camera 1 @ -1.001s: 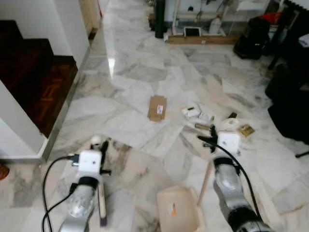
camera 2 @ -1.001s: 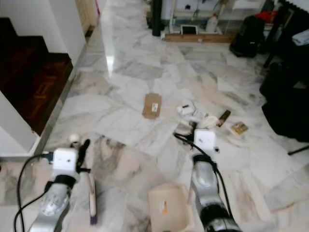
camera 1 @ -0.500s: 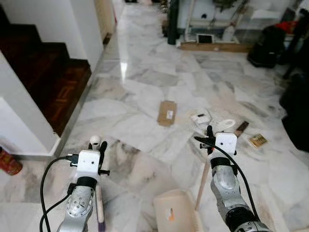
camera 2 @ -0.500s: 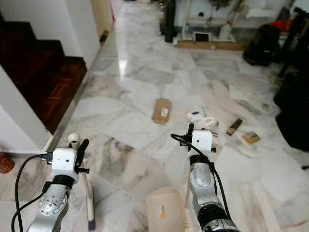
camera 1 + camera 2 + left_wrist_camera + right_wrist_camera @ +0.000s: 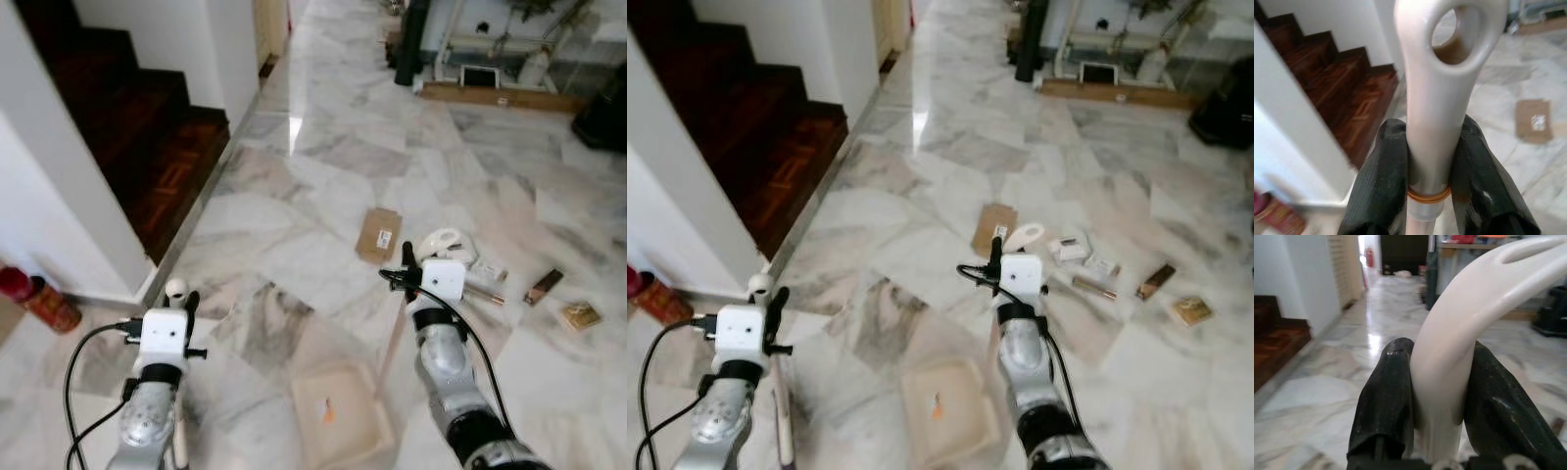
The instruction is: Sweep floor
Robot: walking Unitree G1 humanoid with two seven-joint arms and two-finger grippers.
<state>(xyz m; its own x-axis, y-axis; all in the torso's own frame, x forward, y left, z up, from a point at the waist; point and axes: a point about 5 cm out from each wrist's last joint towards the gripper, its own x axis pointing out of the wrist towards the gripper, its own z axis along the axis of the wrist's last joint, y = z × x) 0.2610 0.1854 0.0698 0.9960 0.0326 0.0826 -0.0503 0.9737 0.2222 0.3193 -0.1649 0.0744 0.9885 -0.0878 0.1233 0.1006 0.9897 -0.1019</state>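
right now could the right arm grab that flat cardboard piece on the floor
Probably not: the right gripper has its jaws shut on the dustpan handle, and the cardboard piece lies on the floor ahead of it.

Dark wooden stairs (image 5: 147, 127) rise at left; a red cylinder (image 5: 39, 299) stands beside the white wall (image 5: 49, 196).

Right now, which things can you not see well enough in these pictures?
- Broom: its head is cut off by the bottom edge of the eye views.
- Small litter right of the cardboard piece: too small to identify.
- Dustpan mark: blurred orange spot, unreadable.
- Red object: cut off by the left edge of the eye views.
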